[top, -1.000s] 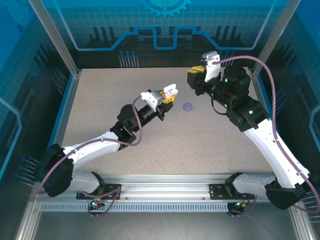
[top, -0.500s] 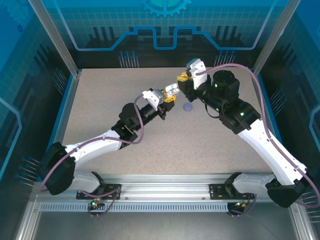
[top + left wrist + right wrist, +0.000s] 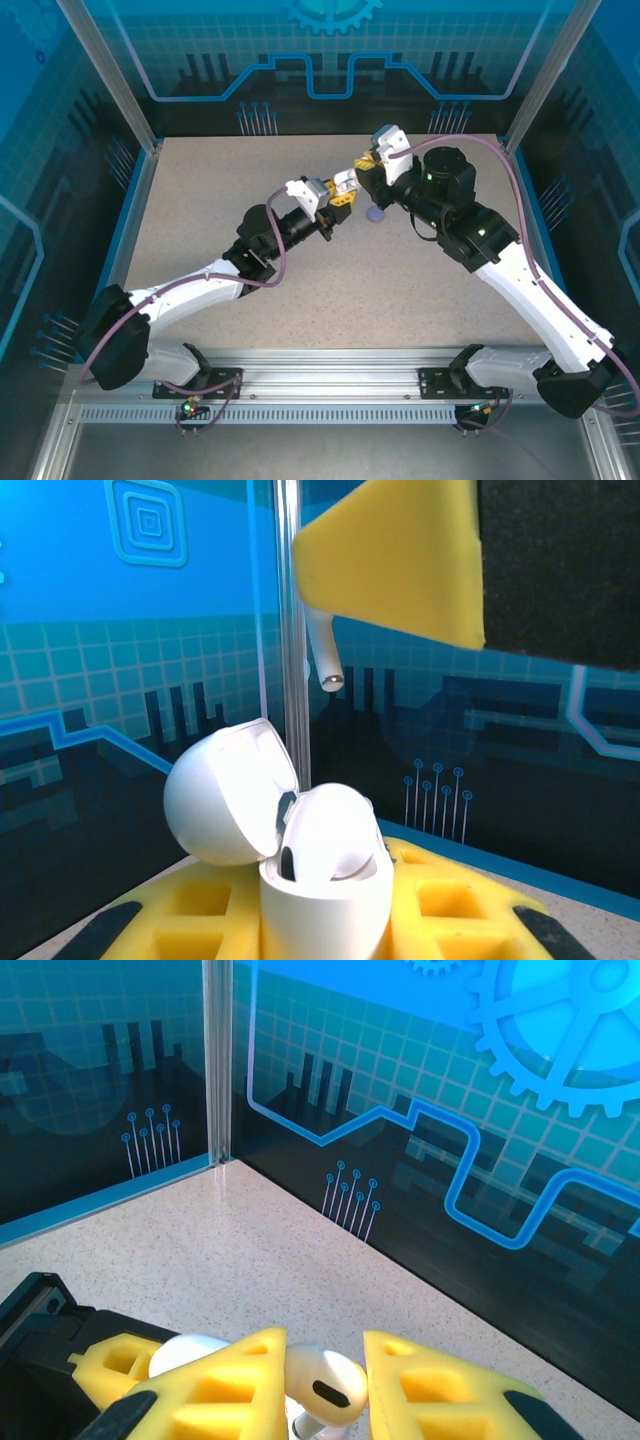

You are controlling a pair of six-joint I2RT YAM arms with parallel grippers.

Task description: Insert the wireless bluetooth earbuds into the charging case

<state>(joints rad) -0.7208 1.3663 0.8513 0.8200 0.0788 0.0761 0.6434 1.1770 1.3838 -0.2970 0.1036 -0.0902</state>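
The left hand (image 3: 343, 187) clamps an open white clamshell charging case (image 3: 325, 895) near the far edge of the worktop (image 3: 200, 220); the right hand (image 3: 363, 171) pinches a white stemmed plastic earbud (image 3: 322, 652) just above it, stem down.

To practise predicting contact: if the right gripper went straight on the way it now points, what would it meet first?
Probably the back wall, passing above the open charging case in the left gripper; the right gripper's earbud hangs just above it, depth unclear.
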